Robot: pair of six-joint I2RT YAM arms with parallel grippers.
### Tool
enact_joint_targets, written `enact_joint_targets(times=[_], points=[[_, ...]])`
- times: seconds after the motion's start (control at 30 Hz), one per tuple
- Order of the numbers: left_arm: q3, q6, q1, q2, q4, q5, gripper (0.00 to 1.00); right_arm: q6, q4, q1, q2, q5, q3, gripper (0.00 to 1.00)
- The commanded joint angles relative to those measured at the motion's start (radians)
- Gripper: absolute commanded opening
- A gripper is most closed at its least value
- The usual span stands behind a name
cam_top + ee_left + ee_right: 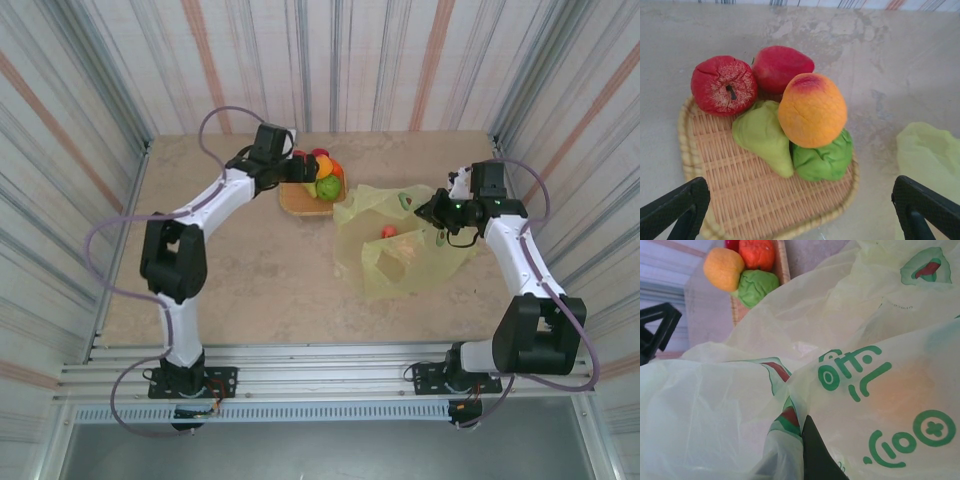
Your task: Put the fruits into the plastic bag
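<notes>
Fruits (pixel 812 117), wrinkled, fill wicker tray (pixel 740 200) near crinkly bag (pixel 930 155).

The tabletop (pixel 250 290) is a pale beige surface with a marbled, stone-like look, mottled in lighter and darker patches. Two things lie directly on it. A shallow woven wicker tray (pixel 300 207) sits close to the far edge, about midway along it. A crinkled, translucent yellow-green plastic bag (pixel 440 265) with green printing is spread to the right of the middle, reaching toward the right edge. The bag's far-left corner comes just beside the tray. In the left wrist view a strip of tabletop shows between them.
</notes>
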State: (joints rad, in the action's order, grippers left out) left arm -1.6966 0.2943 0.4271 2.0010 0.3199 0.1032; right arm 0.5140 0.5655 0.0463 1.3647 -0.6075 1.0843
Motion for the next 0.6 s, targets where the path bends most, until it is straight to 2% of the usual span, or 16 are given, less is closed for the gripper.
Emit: enact_joint_targets(times=[0.0,0.27,0.57], points=[[-0.141,-0.045,0.005,0.085,0.11,-0.008,0.99,-0.016,0.002,0.01,0.02,-0.022,0.038,0.0],[-0.43,-0.036,0.006,0.309,0.208,0.034,0.98,-0.019,-0.007,0.017,0.044,-0.034,0.047,0.0],[-0.609,-0.026,0.002,0.446,0.253,0.107,0.93,-0.014,-0.013,0.018,0.056,-0.04,0.05,0.0]])
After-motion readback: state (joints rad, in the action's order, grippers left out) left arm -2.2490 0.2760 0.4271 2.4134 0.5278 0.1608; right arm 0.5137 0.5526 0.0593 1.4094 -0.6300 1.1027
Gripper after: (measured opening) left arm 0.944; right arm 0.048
